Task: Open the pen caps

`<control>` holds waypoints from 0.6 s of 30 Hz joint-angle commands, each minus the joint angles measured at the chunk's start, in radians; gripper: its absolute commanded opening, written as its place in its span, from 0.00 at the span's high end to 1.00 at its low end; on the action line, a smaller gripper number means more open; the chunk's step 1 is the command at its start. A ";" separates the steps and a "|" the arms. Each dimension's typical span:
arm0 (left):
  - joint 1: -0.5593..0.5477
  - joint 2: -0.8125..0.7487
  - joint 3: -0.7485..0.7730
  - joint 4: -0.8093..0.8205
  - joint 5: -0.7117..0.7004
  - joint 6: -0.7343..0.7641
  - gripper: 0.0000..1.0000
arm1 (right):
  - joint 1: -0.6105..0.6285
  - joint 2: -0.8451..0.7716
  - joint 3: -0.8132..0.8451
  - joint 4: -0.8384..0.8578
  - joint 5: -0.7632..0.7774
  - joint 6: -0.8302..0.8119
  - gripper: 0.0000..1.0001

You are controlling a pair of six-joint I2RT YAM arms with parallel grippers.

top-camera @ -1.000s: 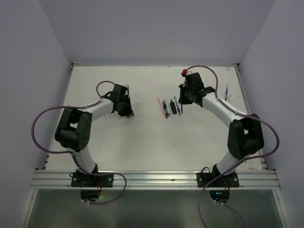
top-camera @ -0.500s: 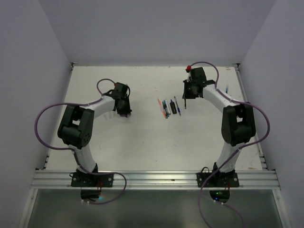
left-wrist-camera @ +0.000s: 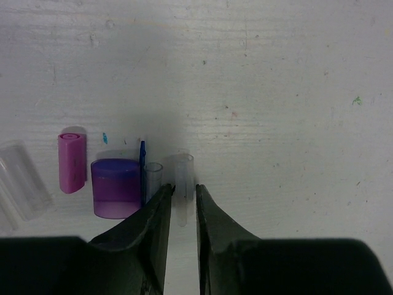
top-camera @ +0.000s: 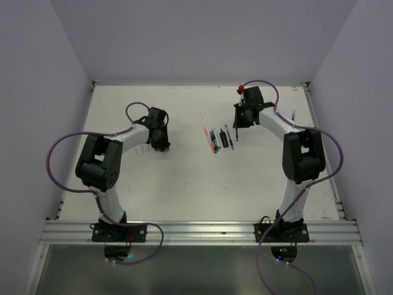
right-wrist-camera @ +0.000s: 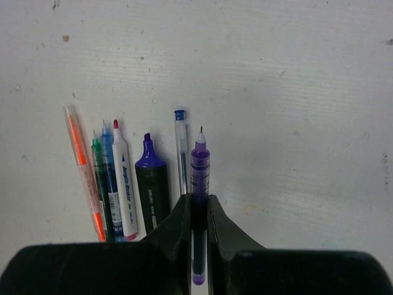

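In the left wrist view several loose pen caps lie in a row on the white table: a pink one (left-wrist-camera: 72,163), a stubby purple one (left-wrist-camera: 116,187), a small clear one (left-wrist-camera: 153,174) and a long clear one (left-wrist-camera: 183,178). My left gripper (left-wrist-camera: 183,188) is open, its jaws slightly apart on either side of the long clear cap, which lies on the table. My right gripper (right-wrist-camera: 198,206) is shut on an uncapped purple pen (right-wrist-camera: 200,166), its tip pointing away. From above, the left gripper (top-camera: 161,142) is at mid-left and the right gripper (top-camera: 239,125) is by the pen row.
Left of the held pen lie uncapped pens side by side: an orange one (right-wrist-camera: 83,166), a green one (right-wrist-camera: 96,172), a blue one (right-wrist-camera: 108,169), a white marker (right-wrist-camera: 124,187), a dark highlighter (right-wrist-camera: 151,187) and a clear ballpoint (right-wrist-camera: 181,147). A large clear cap (left-wrist-camera: 21,193) lies at the far left.
My left gripper's jaws have parted around the long clear cap. The right arm's elbow has swung toward the far side while its gripper stayed by the pen row, still shut.
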 commanded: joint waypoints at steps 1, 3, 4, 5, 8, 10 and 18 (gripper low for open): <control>-0.004 0.000 0.021 0.000 -0.010 0.014 0.75 | -0.003 0.016 0.055 0.025 -0.036 -0.020 1.00; -0.004 -0.006 0.024 0.000 -0.009 0.014 0.72 | -0.005 0.041 0.075 0.014 -0.037 -0.027 1.00; -0.004 -0.012 0.025 0.000 -0.009 0.014 0.72 | -0.005 0.047 0.083 0.016 -0.042 -0.029 1.00; -0.004 -0.015 0.027 -0.003 -0.010 0.012 0.71 | -0.005 0.057 0.086 0.016 -0.044 -0.032 1.00; -0.004 -0.025 0.042 -0.017 -0.009 0.012 0.69 | -0.005 0.074 0.096 0.010 -0.039 -0.038 1.00; -0.004 -0.037 0.048 -0.021 -0.006 0.011 0.69 | -0.005 0.085 0.090 0.005 -0.033 -0.041 1.00; -0.004 -0.084 0.056 -0.031 -0.004 -0.006 0.63 | -0.005 0.116 0.055 0.017 -0.044 -0.057 1.00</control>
